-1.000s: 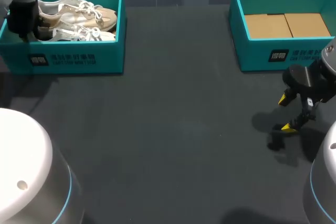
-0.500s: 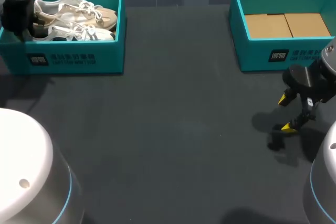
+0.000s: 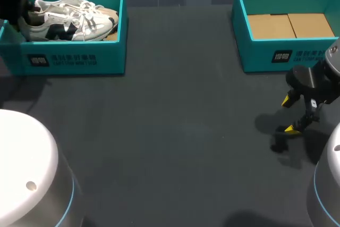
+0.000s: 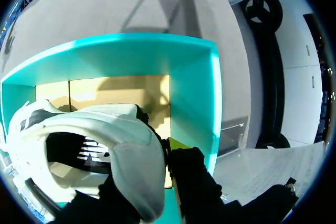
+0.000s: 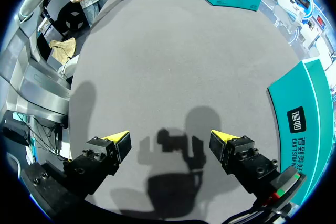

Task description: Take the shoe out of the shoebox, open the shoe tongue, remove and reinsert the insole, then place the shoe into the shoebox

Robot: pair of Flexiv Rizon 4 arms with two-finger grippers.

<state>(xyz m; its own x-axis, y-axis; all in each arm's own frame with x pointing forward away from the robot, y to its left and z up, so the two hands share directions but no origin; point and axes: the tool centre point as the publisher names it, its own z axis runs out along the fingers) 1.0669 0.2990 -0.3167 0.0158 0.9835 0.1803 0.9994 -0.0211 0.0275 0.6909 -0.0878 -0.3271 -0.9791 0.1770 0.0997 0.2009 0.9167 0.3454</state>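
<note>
A: Where is the shoe?
B: The white shoe (image 3: 69,26) with dark side markings is in the upper left of the head view. It sits within the outline of a teal shoebox (image 3: 79,59), along its front wall, marked side turned up toward the camera and toe pointing toward the frame's centre. A second shoe (image 3: 66,1), pale with white laces, lies behind it in the same box.
A: Is anything holding it?
B: Yes, the left gripper (image 4: 152,161) is clamped on the heel. In the left wrist view the padded heel collar lies between its fingers, one yellow tip showing just outside the heel, with the box's brown floor ahead.
A: And the other arm?
B: The right gripper (image 3: 289,114) hangs low over the dark table (image 3: 170,131) at the right edge of the frame, its fingers spread wide apart. Above it, in the upper right, stands another teal box (image 3: 265,57) with a brown cardboard bottom (image 3: 289,25) — the right wrist view shows that box's wall beside the gripper, and the gripper's shadow on the table under it
</note>
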